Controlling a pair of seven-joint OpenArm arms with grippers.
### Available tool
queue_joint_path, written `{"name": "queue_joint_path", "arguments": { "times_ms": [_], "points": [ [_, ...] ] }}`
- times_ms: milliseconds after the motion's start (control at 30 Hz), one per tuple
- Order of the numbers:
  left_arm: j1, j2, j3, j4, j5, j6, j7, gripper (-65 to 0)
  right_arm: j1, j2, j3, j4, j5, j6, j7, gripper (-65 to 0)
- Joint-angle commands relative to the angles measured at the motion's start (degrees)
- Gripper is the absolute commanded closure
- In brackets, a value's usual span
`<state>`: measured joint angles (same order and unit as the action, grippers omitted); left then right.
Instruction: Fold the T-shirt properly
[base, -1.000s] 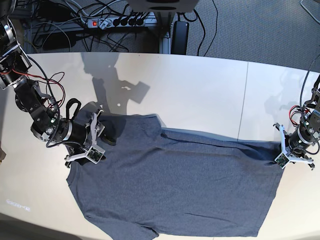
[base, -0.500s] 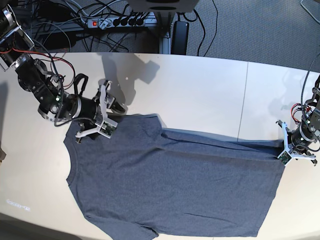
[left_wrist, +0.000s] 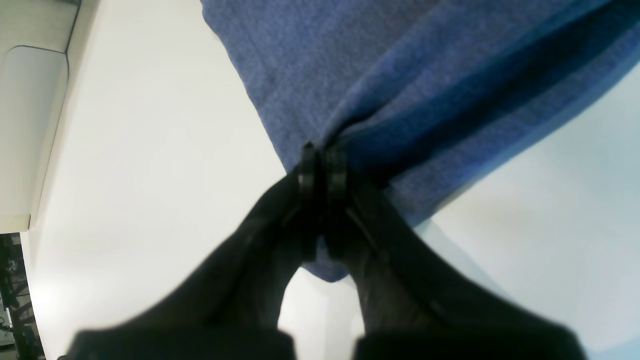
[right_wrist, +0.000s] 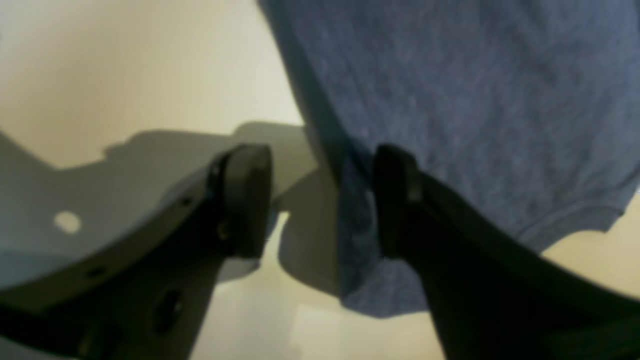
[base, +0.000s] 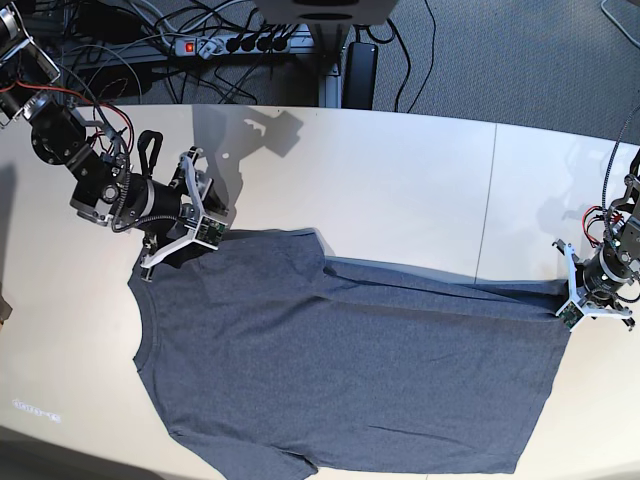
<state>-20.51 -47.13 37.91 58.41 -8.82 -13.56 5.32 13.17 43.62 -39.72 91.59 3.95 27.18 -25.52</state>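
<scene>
You see the T-shirt (base: 340, 370) in a heathered slate blue, plain with no print; up close in the left wrist view it reads brighter blue, darker along its fold. Your table (base: 400, 180) is off-white. Both grippers' fingers (right_wrist: 245, 200) are black. The power strip (base: 240, 42) is pale with a red switch, and the floor (base: 520, 60) is grey.

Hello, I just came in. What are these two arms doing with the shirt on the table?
They are folding a T-shirt that lies spread on the table. The left tool is shut on a corner at the shirt's bottom hem, which it pinches. The right tool is open at the shoulder by the collar, with the shirt's folded edge between its fingers, not gripped. One side edge is already turned in as a narrow band; the rest of the shirt lies flat.
</scene>
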Motion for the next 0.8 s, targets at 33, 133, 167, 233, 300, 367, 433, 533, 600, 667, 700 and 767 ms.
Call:
{"name": "queue_joint_path", "arguments": {
  "times_ms": [33, 133, 167, 233, 300, 367, 433, 533, 600, 667, 700, 767],
  "points": [
    [-1.40, -1.25, -0.63, 0.35, -0.20, -0.17, -0.76, 0.0, 0.94, 0.63, 0.70, 0.42, -1.25, 4.15, 1.77, -33.0],
    [-1.40, -1.25, -0.63, 0.35, -0.20, -0.17, -0.79, 0.0, 0.94, -0.24, 0.70, -0.74, -3.26, 4.15, 2.29, -33.0],
    [-1.40, -1.25, -0.63, 0.35, -0.20, -0.17, -0.79, 0.0, 0.96, -0.59, 0.70, -1.33, -4.09, 4.13, 3.02, -33.0],
    [-1.40, -1.25, -0.63, 0.35, -0.20, -0.17, -0.79, 0.0, 0.98, -1.22, 0.70, -2.32, -4.92, 4.09, 4.15, -33.0],
    [-1.40, -1.18, -0.63, 0.35, -0.20, -0.17, -0.83, 0.0, 0.98, -1.92, 0.70, -2.82, -5.03, 4.11, 4.31, -32.9],
    [-1.40, -1.01, -0.63, 0.35, -0.20, -0.17, -0.81, 0.0, 0.98, -2.23, 0.70, -2.84, -5.03, 4.11, 4.33, -32.9],
    [-1.40, -0.72, -0.63, 0.35, -0.20, -0.17, -0.79, 0.0, 1.20, -2.25, 0.70, -2.84, -5.03, 4.09, 4.59, -32.9],
    [-1.40, -0.48, -0.63, 0.35, -0.20, -0.17, -0.76, 0.0, 1.75, -2.54, 0.70, -2.84, -5.01, 4.09, 4.59, -31.6],
    [-1.40, -0.48, -0.63, 0.35, -0.17, -0.17, -0.76, 0.0, 1.75, -2.54, 0.70, -2.84, -5.03, 4.09, 4.72, -24.4],
    [-1.40, -0.50, -0.63, 0.35, -0.20, -0.17, -0.76, 0.0, 1.73, -2.54, 0.70, -2.86, -5.03, 4.11, 4.72, -17.2],
    [-1.40, -0.50, -0.63, 0.35, -0.20, -0.17, -0.79, 0.0, 1.75, -2.54, 0.70, -2.86, -5.03, 4.11, 4.72, -13.1],
    [-1.40, -0.48, -0.63, 0.35, -0.20, -0.17, -0.79, 0.0, 1.75, -2.54, 0.70, -2.86, -5.03, 4.11, 4.72, -4.1]
  ]
}}
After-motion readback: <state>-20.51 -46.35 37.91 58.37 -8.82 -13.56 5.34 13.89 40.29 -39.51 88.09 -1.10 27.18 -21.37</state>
